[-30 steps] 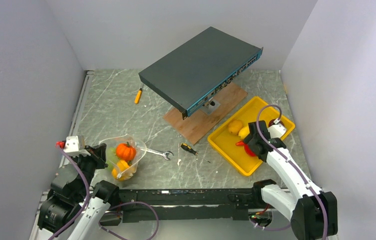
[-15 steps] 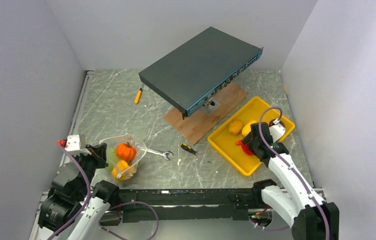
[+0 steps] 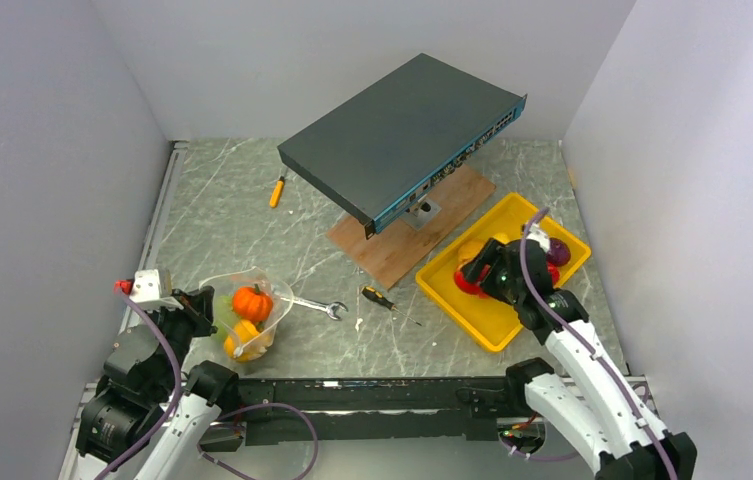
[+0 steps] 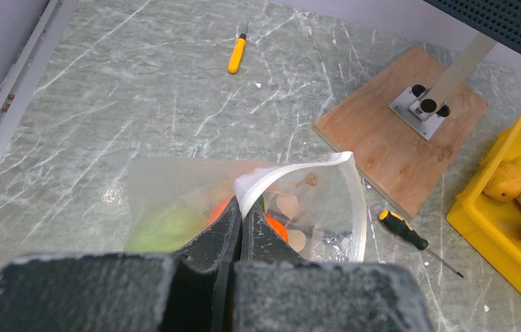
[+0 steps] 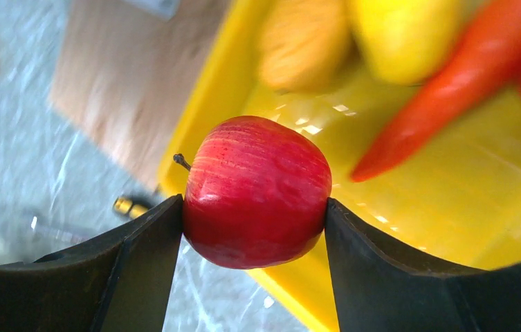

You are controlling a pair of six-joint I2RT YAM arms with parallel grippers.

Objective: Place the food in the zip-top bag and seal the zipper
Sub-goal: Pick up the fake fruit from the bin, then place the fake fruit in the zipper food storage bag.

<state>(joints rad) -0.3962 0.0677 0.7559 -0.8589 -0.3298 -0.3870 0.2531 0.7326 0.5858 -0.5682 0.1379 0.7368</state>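
No legible text anywhere.
Network switch [image 3: 402,130] front too small/blurry to read; zip-top bag [image 4: 174,183], yellow tray [image 3: 479,308], yellow-handled screwdriver [image 4: 236,54] w/ no readable label, brand or no.

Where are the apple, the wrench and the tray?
apple [image 5: 257,190]: right wrist view, middle of its skin.
wrench [image 3: 318,306]: top view, its shaft.
tray [image 3: 477,312]: top view, bare floor by the near rim.

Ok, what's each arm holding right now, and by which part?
Left jaws pinch the zip-top bag by its whitish mouth rim; right jaws grip the red apple across its sides.
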